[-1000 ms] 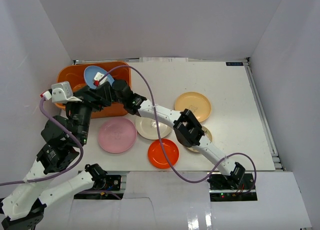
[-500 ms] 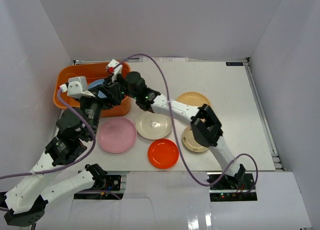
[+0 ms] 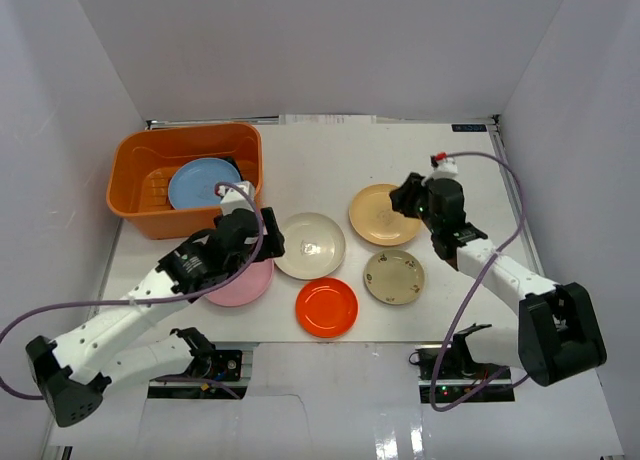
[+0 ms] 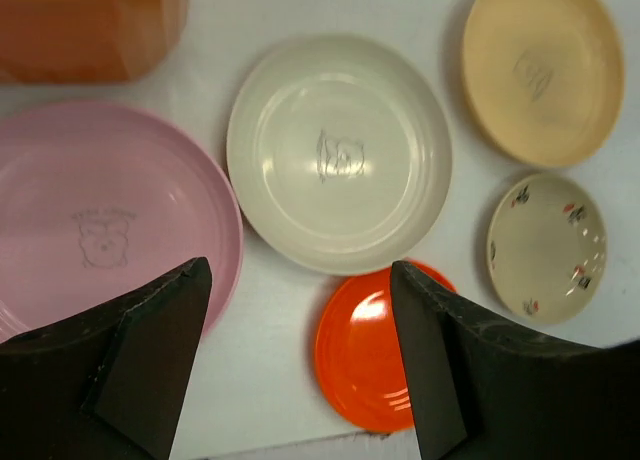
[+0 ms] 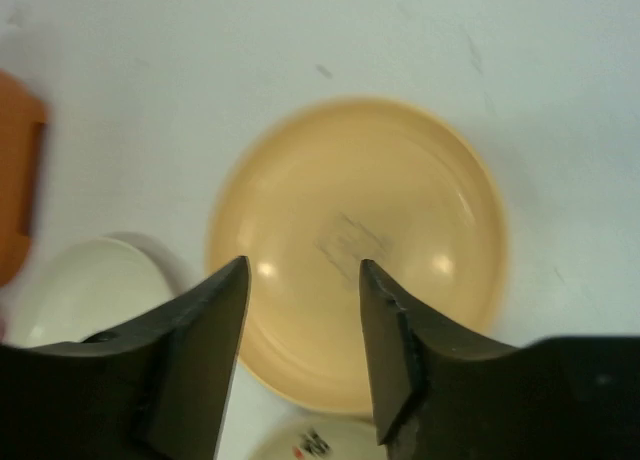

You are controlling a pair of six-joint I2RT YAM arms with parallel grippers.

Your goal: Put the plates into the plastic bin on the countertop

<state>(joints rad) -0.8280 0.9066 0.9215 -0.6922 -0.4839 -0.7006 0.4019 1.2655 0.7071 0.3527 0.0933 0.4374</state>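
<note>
Already a blue plate lies in the orange bin (left end effector, right end effector spread empty).

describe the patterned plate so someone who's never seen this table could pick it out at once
On the white countertop, find the orange plastic bin at the far left, then look to its right. The patterned plate lies toward the near right, just right of the orange-red plate and in front of the tan plate. Only it carries scattered red and dark marks.
</note>
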